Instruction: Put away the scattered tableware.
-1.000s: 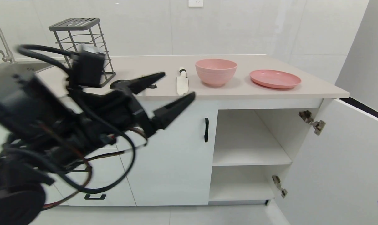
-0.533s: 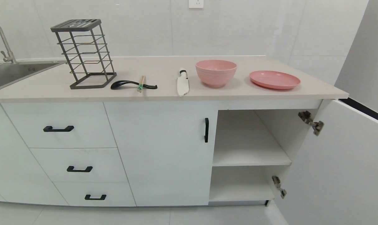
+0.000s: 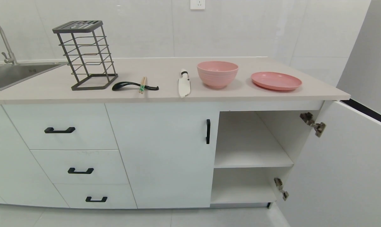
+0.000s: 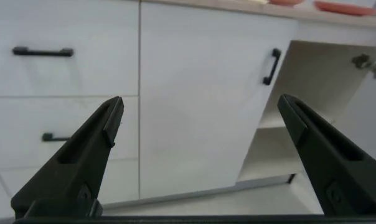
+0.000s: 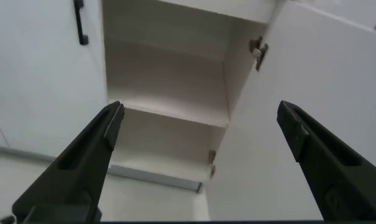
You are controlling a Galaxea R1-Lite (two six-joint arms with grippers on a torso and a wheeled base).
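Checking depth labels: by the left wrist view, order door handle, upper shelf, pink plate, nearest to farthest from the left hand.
1. Door handle, on the closed door.
2. Upper shelf, inside the open cabinet.
3. Pink plate, up on the counter.

- Along my bench (image 3: 165,67), left to right, I see the sink (image 3: 10,74), rack (image 3: 84,55), spoon (image 3: 127,85), knife (image 3: 184,85), bowl (image 3: 217,73) and plate (image 3: 276,80).
- The chopsticks (image 3: 142,84) seem to lie across the spoon's handle; I can't confirm contact.
- The knife lies near the front edge, just left of the bowl.
- Below the bench, three drawers (image 3: 59,130) are stacked at left, with a closed door (image 3: 168,154) in the middle.
- The open cupboard (image 3: 250,151) is at right, under the plate, with its door (image 3: 345,164) swung out rightward.
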